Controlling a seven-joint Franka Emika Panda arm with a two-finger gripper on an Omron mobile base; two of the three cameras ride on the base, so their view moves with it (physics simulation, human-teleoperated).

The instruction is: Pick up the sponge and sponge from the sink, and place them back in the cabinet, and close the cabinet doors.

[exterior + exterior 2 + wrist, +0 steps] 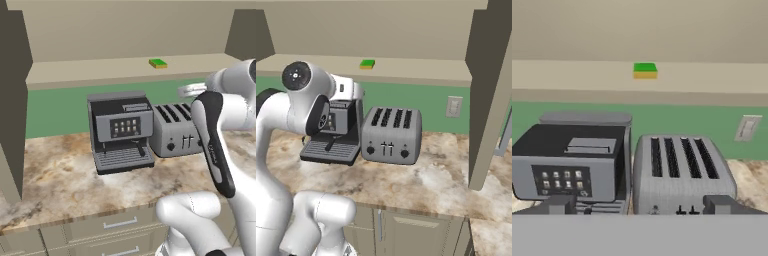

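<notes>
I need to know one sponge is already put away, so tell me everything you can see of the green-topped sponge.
The sponge is a small flat rectangular block, bright green on top over a yellow base, and it looks soft and matte. It lies flat on the cabinet's beige shelf, above and behind the toaster and coffee machine. Only the shelf touches it; nothing grips it.

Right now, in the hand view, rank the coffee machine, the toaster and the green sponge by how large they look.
1. coffee machine: largest.
2. toaster: smaller than the coffee machine.
3. green sponge: smallest by far, though it lies farther back on the cabinet shelf.
</notes>
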